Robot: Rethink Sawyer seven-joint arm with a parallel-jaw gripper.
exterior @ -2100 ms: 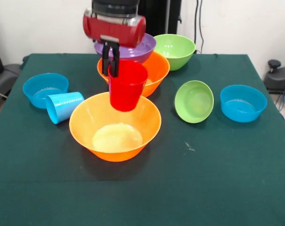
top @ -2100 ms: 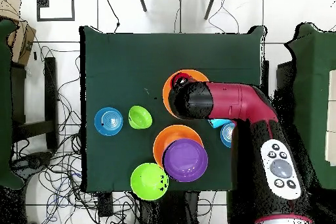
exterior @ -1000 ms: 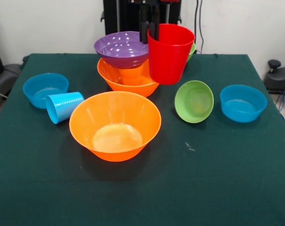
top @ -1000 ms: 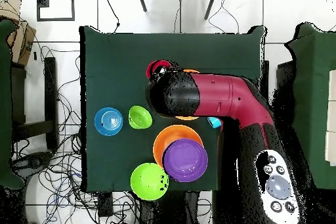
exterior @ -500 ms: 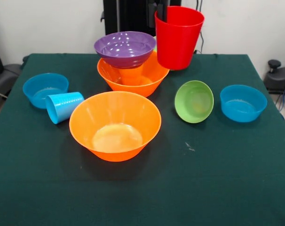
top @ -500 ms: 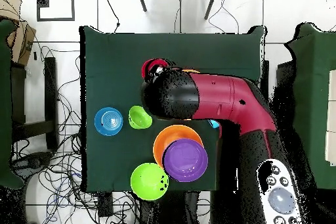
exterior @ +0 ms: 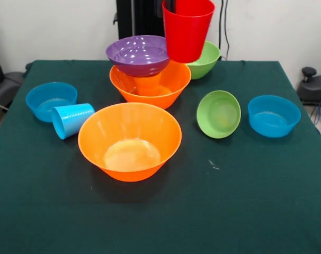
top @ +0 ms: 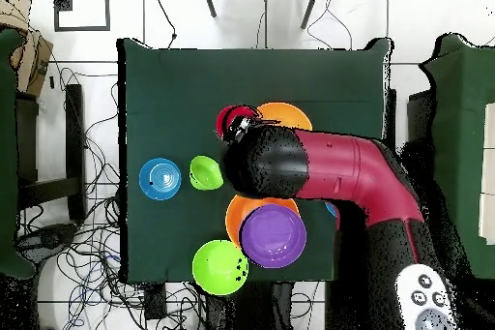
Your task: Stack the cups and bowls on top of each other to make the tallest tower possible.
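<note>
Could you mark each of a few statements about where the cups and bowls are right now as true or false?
1. The red cup is held up in the air, upright. True.
2. The purple bowl rests on the table. False: it sits on an orange cup inside the far orange bowl.
3. The light blue cup lies on its side. True.
4. The near orange bowl has a cup in it. False: it holds nothing.
5. The small green bowl is tipped on its edge. True.
</note>
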